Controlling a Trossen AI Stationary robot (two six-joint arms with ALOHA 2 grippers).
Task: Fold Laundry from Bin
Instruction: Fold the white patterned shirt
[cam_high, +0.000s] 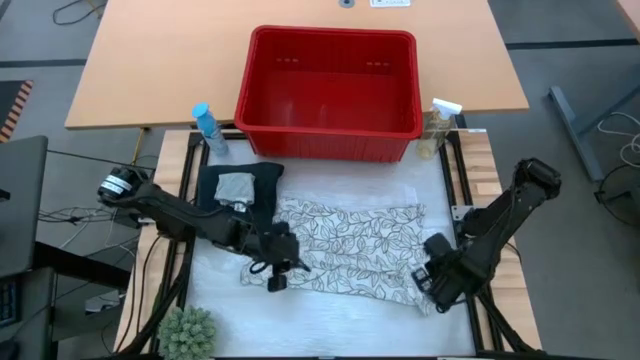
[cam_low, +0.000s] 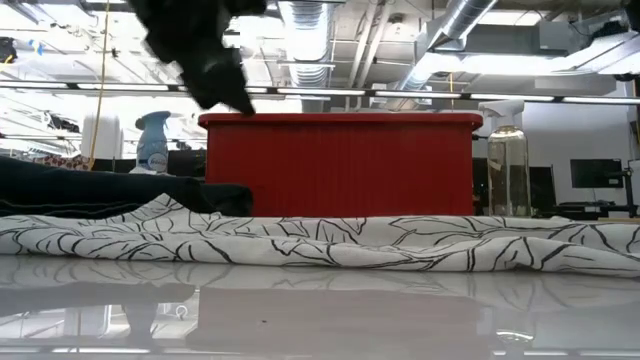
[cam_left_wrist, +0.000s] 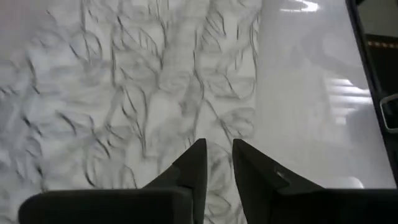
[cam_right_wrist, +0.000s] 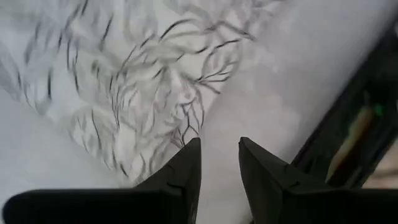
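A white cloth with a grey leaf print lies spread on the table in front of the red bin. Its rumpled near edge shows in the low view. Dark trousers lie folded at the cloth's far left, with a small grey cloth on top. My left gripper hovers over the printed cloth's near left part, slanting down, its fingers slightly open and empty. My right gripper points down above the cloth's near right corner, open with nothing between its fingers.
A blue-capped spray bottle stands at the bin's left corner and a clear one at its right corner. A small green plant sits at the table's near left corner. Bare white table surface lies between the cloth and the near edge.
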